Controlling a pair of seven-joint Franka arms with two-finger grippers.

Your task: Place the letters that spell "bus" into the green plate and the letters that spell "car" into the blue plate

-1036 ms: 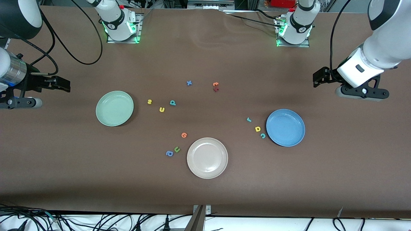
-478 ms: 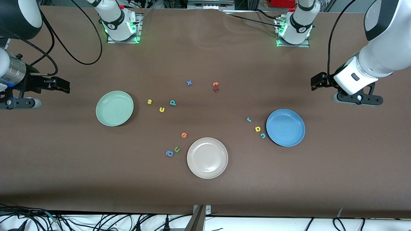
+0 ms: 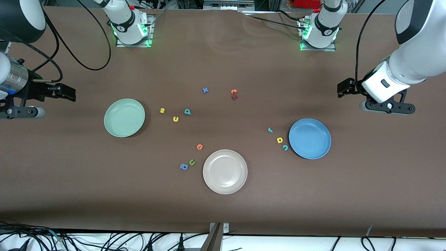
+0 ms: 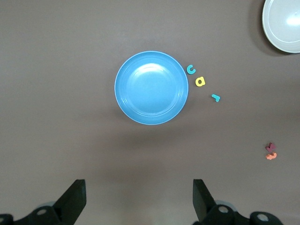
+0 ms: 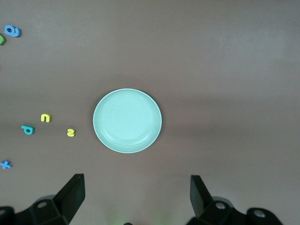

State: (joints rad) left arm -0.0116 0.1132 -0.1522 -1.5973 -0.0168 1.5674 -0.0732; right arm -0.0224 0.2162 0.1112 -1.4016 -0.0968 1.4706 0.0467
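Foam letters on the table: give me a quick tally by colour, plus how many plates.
Yellow letters: 3
Teal letters: 3
Blue letters: 2
Orange letters: 2
Green letter: 1
Dark red letter: 1
Plates: 3
Total: 12 letters, 3 plates

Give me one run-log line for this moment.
stage: no letters placed | left gripper: open, near round blue plate | right gripper: open, near round mint-green plate | both plates bare

High front camera overlooks all; wrist cameras look straight down.
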